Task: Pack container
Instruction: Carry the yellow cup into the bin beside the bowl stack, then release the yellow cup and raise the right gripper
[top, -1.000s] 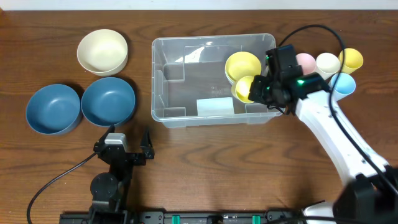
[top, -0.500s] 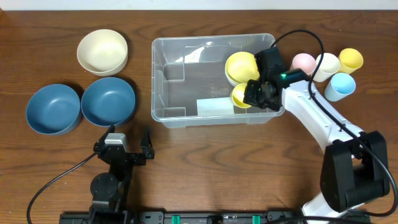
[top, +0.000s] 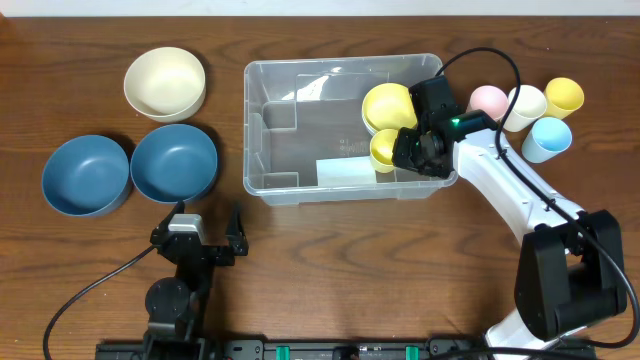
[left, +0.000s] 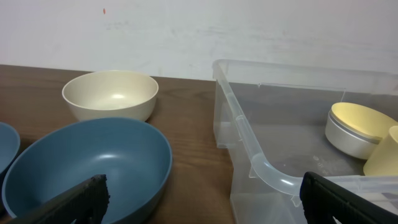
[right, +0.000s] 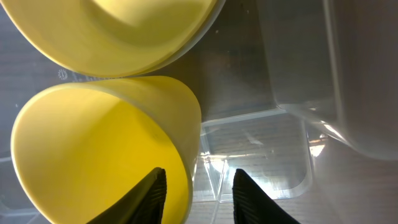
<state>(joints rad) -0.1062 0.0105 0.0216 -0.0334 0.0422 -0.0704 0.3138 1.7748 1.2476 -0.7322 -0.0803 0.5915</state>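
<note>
The clear container (top: 250, 130) stands mid-table; it also shows in the left wrist view (left: 249, 143). Inside, at its right end, a yellow bowl (top: 390, 103) stands upright, with a yellow cup (top: 383, 150) upright beside it. My right gripper (top: 410, 150) reaches over the container's right wall. In the right wrist view its fingers (right: 199, 190) straddle the cup's wall (right: 93, 149), one finger inside, one outside, with gaps; it is open. My left gripper (top: 205, 232) is open and empty near the front edge, below the blue bowls.
A cream bowl (top: 165, 83) and two blue bowls (top: 174, 162) (top: 85, 175) sit left of the container. Pink (top: 488, 100), white (top: 527, 102), yellow (top: 564, 95) and light blue (top: 550, 137) cups stand to its right. A pale label (top: 345, 170) lies on the container floor.
My right gripper lowered the yellow cup in the container's right end. In the last second the cup went from tilted to upright beside the bowl. The left arm has not moved.
</note>
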